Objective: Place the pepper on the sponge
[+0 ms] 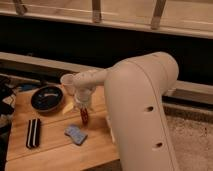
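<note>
The gripper [84,107] points straight down above the wooden table [55,155], at the end of the white arm [142,110] that fills the right side of the camera view. Its 2 fingers are wide open above the pepper [84,117], which is directly beneath them, its body dark red; whether its lower tip touches the wood cannot be told. The sponge [76,134] lies flat on the table just below and slightly to the left of the gripper, near the pepper's lower tip but apart from it. Farther to the gripper's left, near the table's edge, lies 1 black striped block [33,133], well apart from the sponge. Up and to the left of the gripper sits 1 dark round bowl [47,98], also on the table.
</note>
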